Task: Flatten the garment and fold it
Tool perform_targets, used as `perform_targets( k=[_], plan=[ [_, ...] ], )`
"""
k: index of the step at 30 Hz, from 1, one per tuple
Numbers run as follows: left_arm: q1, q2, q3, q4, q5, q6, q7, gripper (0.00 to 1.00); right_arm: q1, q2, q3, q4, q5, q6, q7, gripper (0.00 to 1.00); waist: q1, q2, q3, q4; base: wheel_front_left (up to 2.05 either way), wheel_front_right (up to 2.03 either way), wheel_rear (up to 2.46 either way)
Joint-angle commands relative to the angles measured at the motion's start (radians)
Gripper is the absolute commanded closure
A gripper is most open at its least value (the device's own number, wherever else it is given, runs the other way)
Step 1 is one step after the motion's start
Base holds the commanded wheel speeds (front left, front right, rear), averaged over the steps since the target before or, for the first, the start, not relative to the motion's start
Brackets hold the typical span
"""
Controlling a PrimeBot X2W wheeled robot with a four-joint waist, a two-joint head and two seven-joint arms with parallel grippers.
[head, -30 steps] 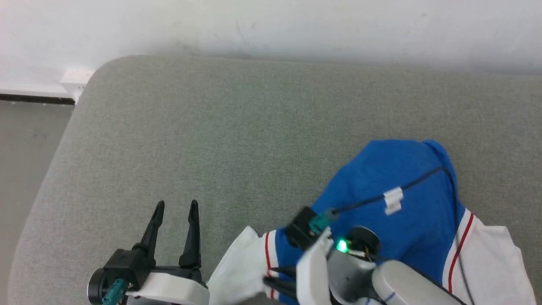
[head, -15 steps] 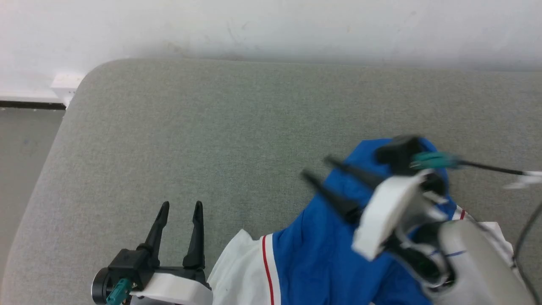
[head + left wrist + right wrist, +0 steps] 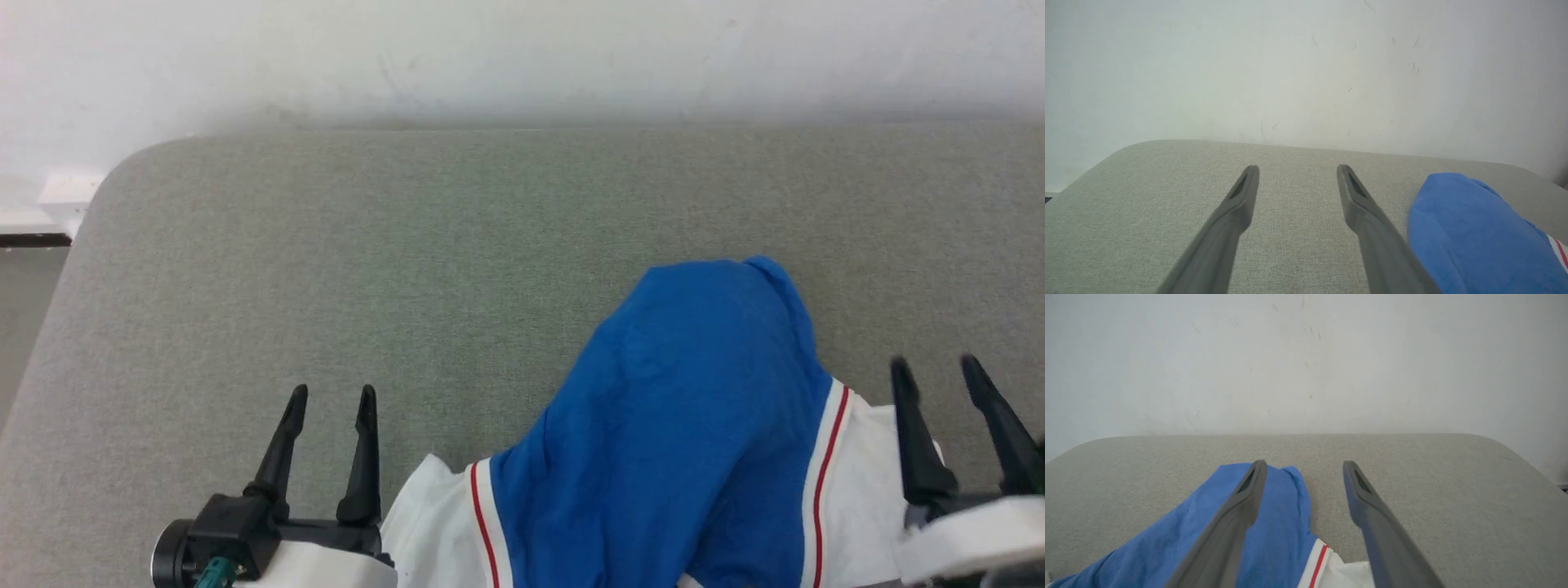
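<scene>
Black fingers spread wide mark the left gripper at the near left edge of the pad. It holds nothing, and only grey weave shows between the fingers. The right gripper stands at the near right, equally wide and equally empty. In the right wrist view cloth shows below its fingers, but none is pinched.

The garment lies between the two grippers, right of centre, and runs off the near edge of the head view. It is bunched, not flat. One white sleeve splays just beside the left gripper. The other sleeve lies just beside the right gripper. Red-and-white trim borders each sleeve. The blue body rises from there into a hump that narrows to a peak pointing away from the robot.

Handling, as a judgement:
- The fabric appears light, soft and limp. It will drape from any grip point and will not hold a shape.
- It will probably drag on the woven pad rather than slide.
- Take hold at the trimmed seams, one per gripper, and draw them apart.
- Layers overlap in the hump, so a pinch may catch two at once.
- The hem is hidden.

Beyond the peak lies bare pad, then a white wall.
</scene>
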Motion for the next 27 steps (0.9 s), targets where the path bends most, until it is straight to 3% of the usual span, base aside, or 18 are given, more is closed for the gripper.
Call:
perform_targets(
  k=[1,8,17,22,27],
  plan=[
    [0.014,-0.001,0.006,-0.007,0.016,-0.003,-0.005,0.0,0.03,0.004,-0.019,0.007,0.025,-0.001,-0.03,0.0,0.0,-0.0001,0.006,-0.015,0.0,0.0,0.0],
    [0.045,-0.001,-0.002,-0.003,0.06,-0.004,-0.005,0.0,0.121,0.004,-0.06,0.103,0.136,-0.001,-0.175,0.0,0.0,-0.0001,0.009,-0.038,0.0,0.0,0.0],
    [-0.052,0.045,-0.049,0.011,0.105,-0.039,0.026,0.0,0.08,0.005,-0.07,0.126,0.125,-0.001,-0.202,0.0,0.0,-0.0001,0.022,-0.045,0.0,0.0,0.0],
    [-0.231,0.094,-0.157,0.021,0.137,-0.081,0.146,0.0,0.065,0.005,-0.091,0.118,0.121,-0.001,-0.207,0.0,0.0,-0.0001,0.05,-0.046,0.0,0.0,0.0],
    [-0.439,0.105,-0.324,0.093,0.112,-0.096,0.3,0.0,0.043,0.005,-0.091,0.109,0.113,-0.001,-0.209,0.0,0.0,-0.0001,0.092,-0.054,0.0,0.0,0.0]
  ],
)
